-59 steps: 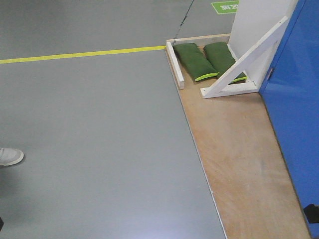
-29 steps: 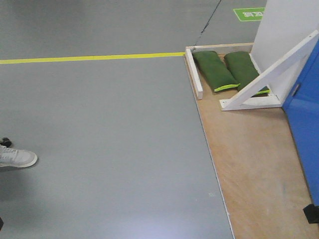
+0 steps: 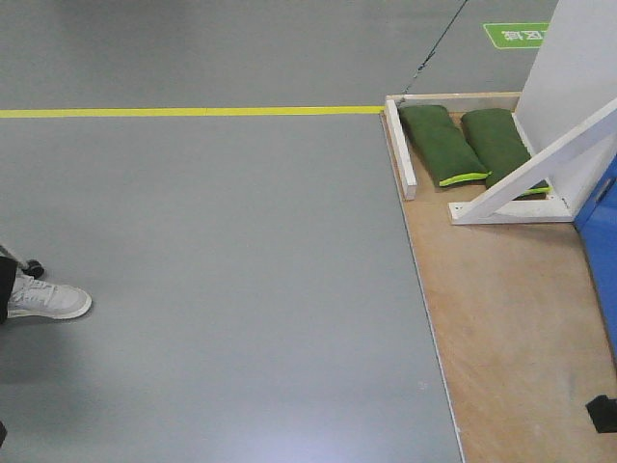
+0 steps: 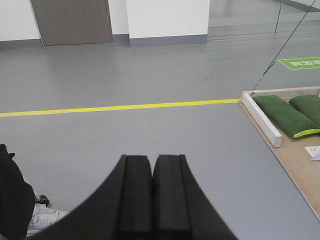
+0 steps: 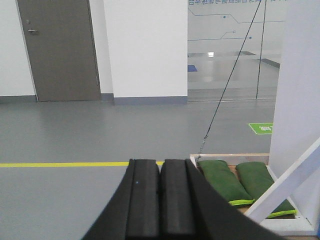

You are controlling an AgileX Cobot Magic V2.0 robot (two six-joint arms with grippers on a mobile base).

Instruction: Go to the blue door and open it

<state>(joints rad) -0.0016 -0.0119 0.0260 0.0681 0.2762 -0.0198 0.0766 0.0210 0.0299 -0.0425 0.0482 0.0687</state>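
Left gripper [image 4: 151, 195] and right gripper [image 5: 160, 200] sit closed and empty, likely for driving, with the blue door [image 3: 603, 227] ahead-right of them, its wooden base [image 3: 501, 309] steadied by 2 green sandbags [image 3: 442, 145].

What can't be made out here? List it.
Blue door: front view, only a sliver; the right edge cuts off handle and lock.
Shoe: front view, the left edge cuts off its wearer.
Green floor sign: front view, writing too small.
Black object: front view, cut by the right edge.
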